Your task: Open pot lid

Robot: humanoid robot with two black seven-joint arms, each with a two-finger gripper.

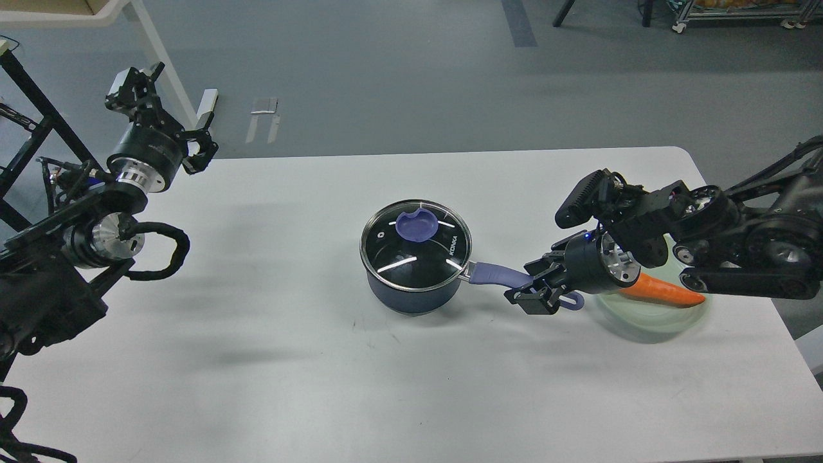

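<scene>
Near the middle of the white table we see the pot with its lid seated on top and its purple handle pointing right. Our right gripper is closed around the far part of that handle. Just right of it sits a pale green plate with a carrot. Our left gripper hangs at the table's far left edge, well apart from the pot; its fingers stand wide open.

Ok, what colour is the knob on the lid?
Purple, on the lid's knob, seen clearest in the head view.
</scene>
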